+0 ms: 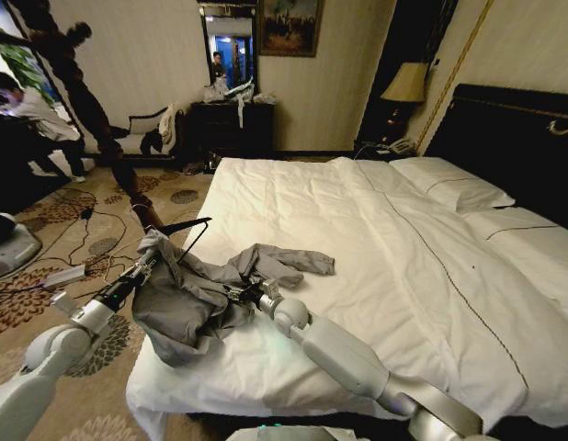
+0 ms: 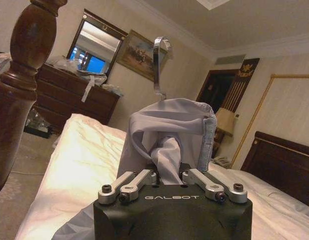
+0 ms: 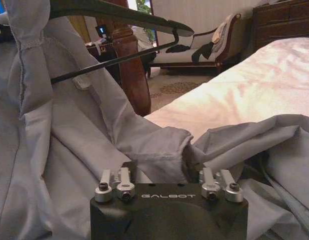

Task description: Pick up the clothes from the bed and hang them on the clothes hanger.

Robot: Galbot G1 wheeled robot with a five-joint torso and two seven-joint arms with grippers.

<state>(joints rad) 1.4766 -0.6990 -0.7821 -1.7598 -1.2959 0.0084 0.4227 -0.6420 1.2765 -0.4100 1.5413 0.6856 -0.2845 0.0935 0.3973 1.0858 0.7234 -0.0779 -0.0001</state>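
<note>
The clothes [image 1: 197,289], a creased light-grey shirt, lie bunched over the near left corner of the bed [image 1: 385,248]. Part of the shirt is pulled over the black clothes hanger [image 1: 187,225], which sticks up at the bed's left edge. My left gripper [image 1: 148,262] is shut on the hanger through the cloth. In the left wrist view the silver hook [image 2: 159,65] rises out of the collar [image 2: 169,120] above that gripper [image 2: 167,167]. My right gripper [image 1: 243,294] is closing on a fold of the shirt [image 3: 159,145], below the hanger's arm [image 3: 119,10].
A dark turned-wood coat stand [image 1: 91,110] stands left of the bed, close to my left arm. Cables [image 1: 82,239] trail over the patterned carpet. A chair with draped garments [image 1: 155,133] and a dresser [image 1: 233,124] stand by the far wall. The black headboard [image 1: 514,138] is at the right.
</note>
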